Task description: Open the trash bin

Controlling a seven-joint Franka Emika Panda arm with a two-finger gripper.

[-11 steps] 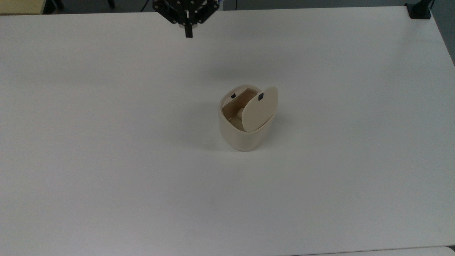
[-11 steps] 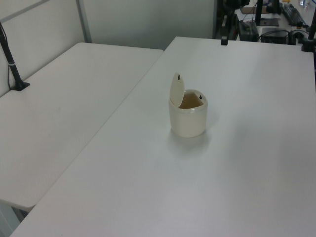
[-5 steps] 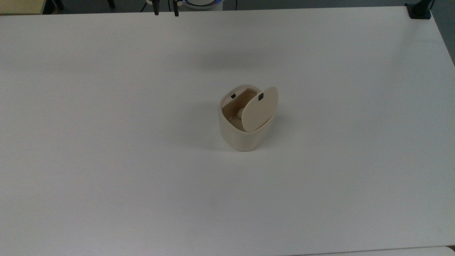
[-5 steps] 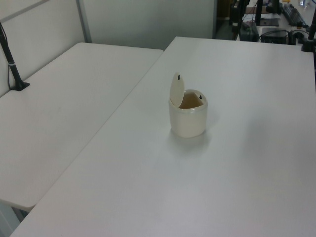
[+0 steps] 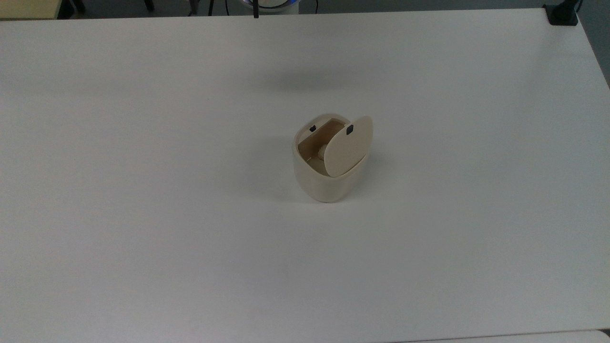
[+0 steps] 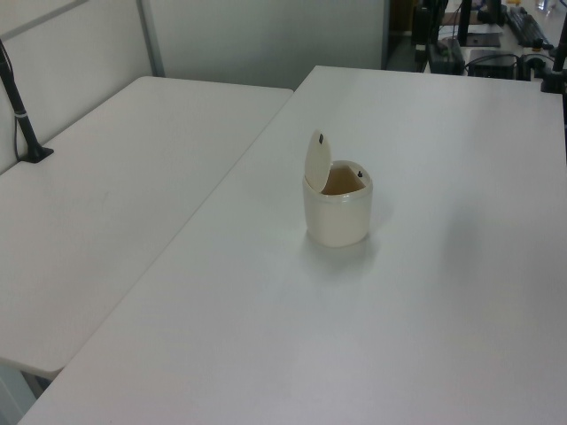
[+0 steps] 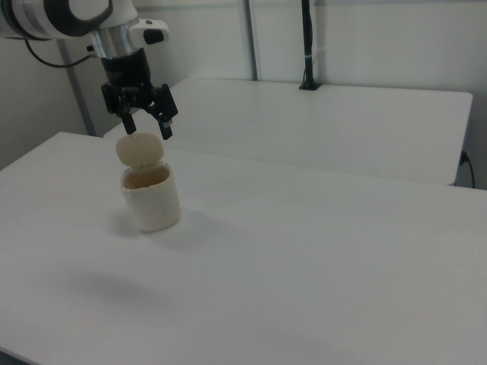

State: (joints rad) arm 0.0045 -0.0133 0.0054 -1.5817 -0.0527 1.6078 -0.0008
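**Bin lid up, arm clear**

Trash bin (image 5: 329, 164) upright mid tabletop (image 5: 143, 214), lid (image 5: 348, 145) swung up on its hinge, standing near vertical, interior exposed; task judged essentially done. Black latch (image 5: 350, 129) on lid's free edge, matching catch (image 5: 312, 128) on rim. Gripper (image 7: 144, 122) raised behind the bin in the right view, fingers spread wide, holding nothing, probably parked clear of the lid. No readable brands or writing.
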